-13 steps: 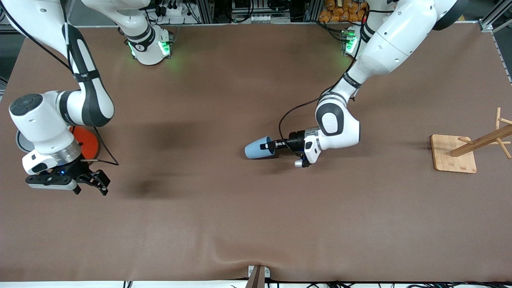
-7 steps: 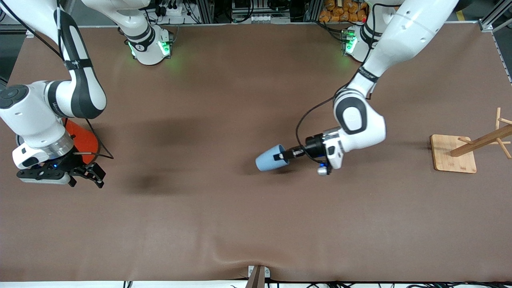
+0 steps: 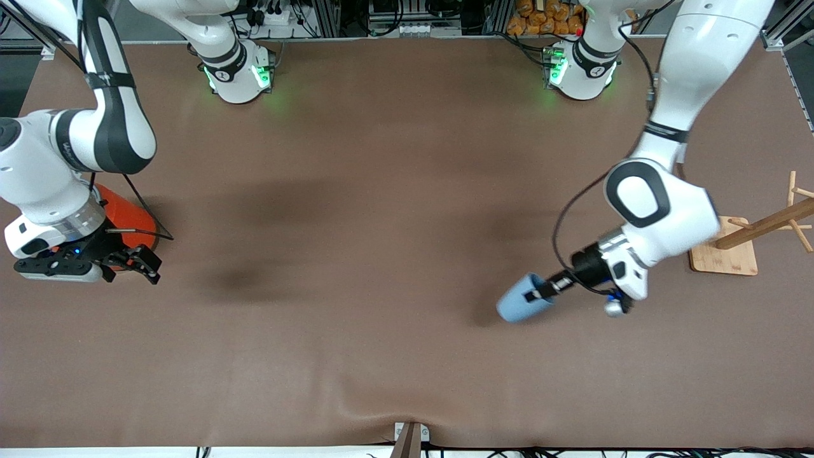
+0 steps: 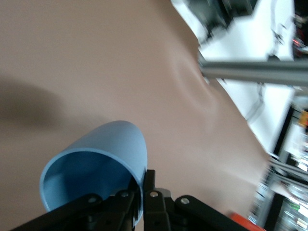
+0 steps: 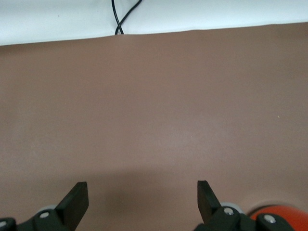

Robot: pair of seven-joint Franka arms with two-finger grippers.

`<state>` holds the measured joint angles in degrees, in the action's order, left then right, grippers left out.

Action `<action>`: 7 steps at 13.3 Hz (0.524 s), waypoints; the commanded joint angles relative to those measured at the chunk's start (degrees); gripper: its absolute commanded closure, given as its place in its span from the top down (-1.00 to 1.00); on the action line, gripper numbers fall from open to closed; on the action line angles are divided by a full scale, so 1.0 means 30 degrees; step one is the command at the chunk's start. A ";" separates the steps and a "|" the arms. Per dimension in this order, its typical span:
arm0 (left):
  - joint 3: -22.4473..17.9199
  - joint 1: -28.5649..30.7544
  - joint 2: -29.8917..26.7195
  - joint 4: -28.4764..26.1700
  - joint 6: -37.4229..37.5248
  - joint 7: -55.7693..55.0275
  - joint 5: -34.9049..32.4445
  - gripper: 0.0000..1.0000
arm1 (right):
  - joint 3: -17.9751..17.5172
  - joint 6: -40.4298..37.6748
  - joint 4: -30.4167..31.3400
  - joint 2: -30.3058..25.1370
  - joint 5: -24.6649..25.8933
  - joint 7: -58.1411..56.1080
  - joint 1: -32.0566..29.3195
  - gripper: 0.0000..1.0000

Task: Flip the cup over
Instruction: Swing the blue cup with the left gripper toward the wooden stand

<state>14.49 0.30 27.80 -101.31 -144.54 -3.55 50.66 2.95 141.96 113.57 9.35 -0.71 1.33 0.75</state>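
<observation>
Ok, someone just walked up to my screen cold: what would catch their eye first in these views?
First the light-blue cup, tipped on its side in the air over the bare brown table, the left gripper shut on its rim with one finger inside. Next the orange can at the right arm's end of the table, beside the open right gripper, whose arm waits. The wooden rack stands at the left arm's end.

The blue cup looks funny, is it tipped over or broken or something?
Not broken. The cup is tipped sideways because the left gripper pinches its rim, one finger inside, holding it over the table. The right gripper waits open by the orange can. Nothing has spilled.
</observation>
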 commanded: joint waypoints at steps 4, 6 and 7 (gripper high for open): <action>-0.2310 -0.0159 0.1395 0.2889 0.0191 -0.5348 -1.0899 -1.00 | -0.0308 -0.2961 0.0259 -0.2030 0.0268 -0.0004 -0.0572 1.00; -0.3302 -0.0188 0.1339 0.3212 0.0656 -0.5264 -1.2280 -1.00 | -0.0308 -0.3432 0.0258 -0.2324 0.0268 0.0084 -0.0572 1.00; -0.3423 -0.0014 0.1222 0.3299 0.1588 -0.5176 -1.2838 -1.00 | -0.0308 -0.3724 0.0230 -0.2471 0.0268 0.0084 -0.0572 1.00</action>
<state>5.80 0.19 31.40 -93.52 -143.62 -18.26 15.71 2.95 132.44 113.49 3.92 -0.71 1.34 0.23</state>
